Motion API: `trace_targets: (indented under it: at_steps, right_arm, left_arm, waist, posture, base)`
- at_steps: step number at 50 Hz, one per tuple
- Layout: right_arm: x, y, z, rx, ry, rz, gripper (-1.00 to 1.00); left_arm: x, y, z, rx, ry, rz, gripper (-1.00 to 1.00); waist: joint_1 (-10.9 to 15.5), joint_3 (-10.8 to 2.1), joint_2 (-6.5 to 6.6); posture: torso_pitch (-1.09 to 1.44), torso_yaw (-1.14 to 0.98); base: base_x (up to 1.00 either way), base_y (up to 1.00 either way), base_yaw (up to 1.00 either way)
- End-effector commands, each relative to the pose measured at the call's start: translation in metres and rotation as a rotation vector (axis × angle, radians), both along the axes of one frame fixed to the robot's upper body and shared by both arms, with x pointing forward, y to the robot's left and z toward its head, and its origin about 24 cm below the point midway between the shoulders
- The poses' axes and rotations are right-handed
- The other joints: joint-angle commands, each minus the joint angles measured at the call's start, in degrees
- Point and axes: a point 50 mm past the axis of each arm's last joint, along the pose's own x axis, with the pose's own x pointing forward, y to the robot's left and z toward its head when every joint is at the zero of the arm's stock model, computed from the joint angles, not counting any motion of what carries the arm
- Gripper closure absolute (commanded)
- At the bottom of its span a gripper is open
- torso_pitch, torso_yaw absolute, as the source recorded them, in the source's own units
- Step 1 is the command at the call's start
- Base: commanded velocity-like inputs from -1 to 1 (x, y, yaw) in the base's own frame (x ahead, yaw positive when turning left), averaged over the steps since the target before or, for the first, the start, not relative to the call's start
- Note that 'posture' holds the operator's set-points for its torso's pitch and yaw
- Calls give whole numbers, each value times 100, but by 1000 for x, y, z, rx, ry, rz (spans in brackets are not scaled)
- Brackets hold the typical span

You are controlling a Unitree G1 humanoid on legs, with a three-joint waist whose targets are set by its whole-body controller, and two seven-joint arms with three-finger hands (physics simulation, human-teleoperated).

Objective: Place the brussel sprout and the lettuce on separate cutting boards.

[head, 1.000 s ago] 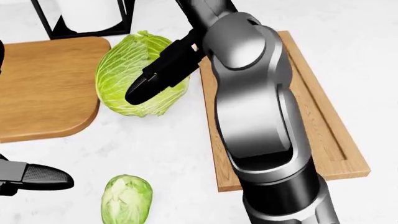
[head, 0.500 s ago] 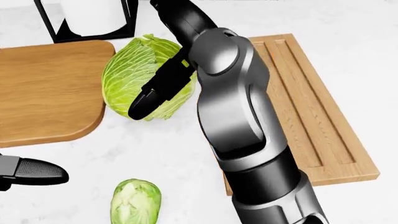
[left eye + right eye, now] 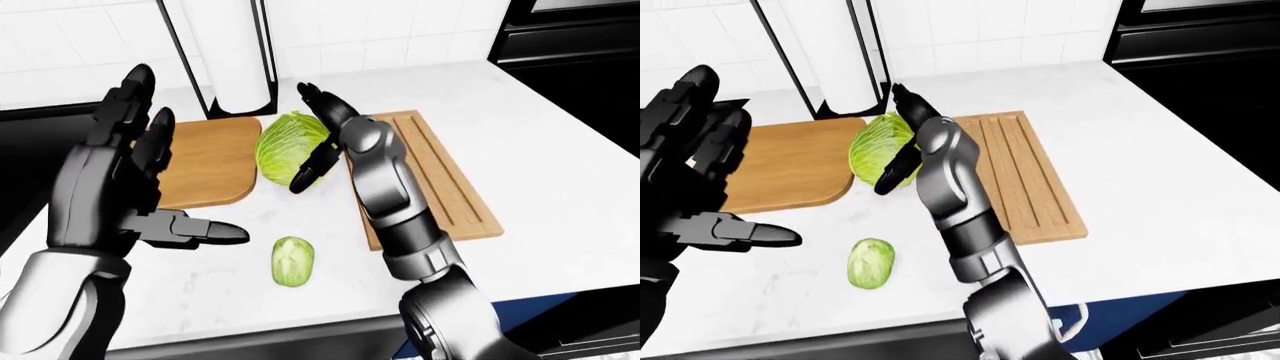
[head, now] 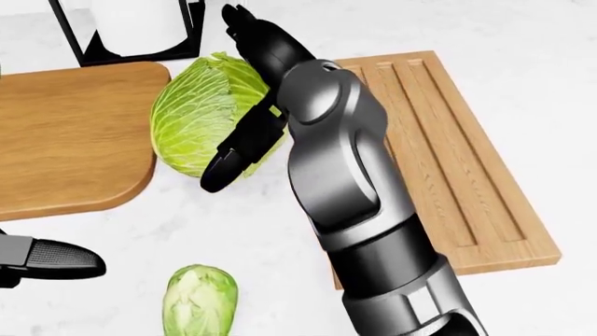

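Pale green oval brussel sprout (image 3: 292, 261): long axis toward view top. Right hand (image 4: 250, 105) cups leafy green lettuce (image 4: 201, 115), fingers spread; left hand (image 3: 120, 187) unclenched, raised.

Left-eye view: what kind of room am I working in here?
Most likely a kitchen: a white marble-look counter against a white tiled wall, two wooden cutting boards, and a paper towel holder.

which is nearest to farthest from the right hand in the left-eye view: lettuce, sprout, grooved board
From the right hand:
1. lettuce, against its fingers, left side.
2. grooved board, just right of the hand.
3. sprout, below, near the counter edge.
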Motion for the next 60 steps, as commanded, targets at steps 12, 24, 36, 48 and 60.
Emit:
trace_targets:
  at_steps: [12, 24, 36, 48, 60]
  right_arm:
    - [3, 3, 17, -9, -84, 2, -100]
    - [7, 3, 10, -35, -71, -4, -100]
    - [8, 3, 7, -44, -63, -3, -76]
    - [11, -1, 7, -67, -68, -21, -32]
    - [11, -12, 23, -68, -89, -46, 3]
  left_arm:
    - [-3, 2, 10, 16, -69, 13, -100]
    - [-4, 2, 12, 16, -73, 12, -100]
    - [-5, 3, 11, 12, -74, 12, -100]
    - [-6, 2, 12, 8, -75, 8, -100]
    - [-6, 2, 16, 9, -81, 7, -100]
  waist:
    - [-2, -145, 36]
    - [-8, -158, 47]
    - [-13, -164, 49]
    - [-11, -165, 50]
    - [-5, -158, 32]
  posture:
    - [0, 0]
    - [0, 0]
    - [0, 0]
    - [0, 0]
    - [0, 0]
  base:
    - [0, 0, 0]
    - [0, 0, 0]
    - [0, 0, 0]
    - [0, 0, 0]
    - [0, 0, 0]
